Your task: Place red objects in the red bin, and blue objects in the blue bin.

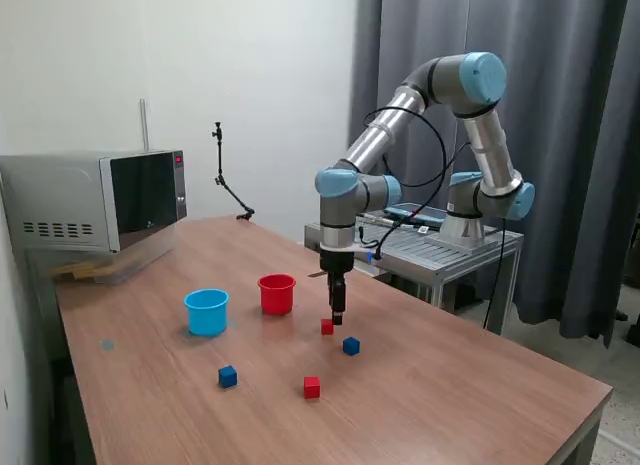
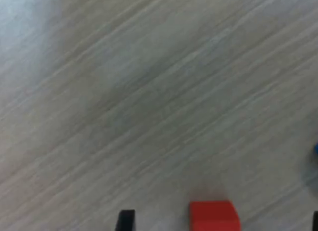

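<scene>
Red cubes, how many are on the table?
2. One red cube sits right by the gripper, near the red cup. The other red cube is closer to the table's front edge. None seem hidden.

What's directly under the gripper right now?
One red cube sits on the table just below the gripper; the wrist view shows it between the fingertips. Whether the fingers already touch it cannot be seen.

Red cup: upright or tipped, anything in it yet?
Upright: the red cup stands on the table, rim up. Contents: cannot tell, the inside is hidden. Red cubes both lie on the table, outside it.
</scene>
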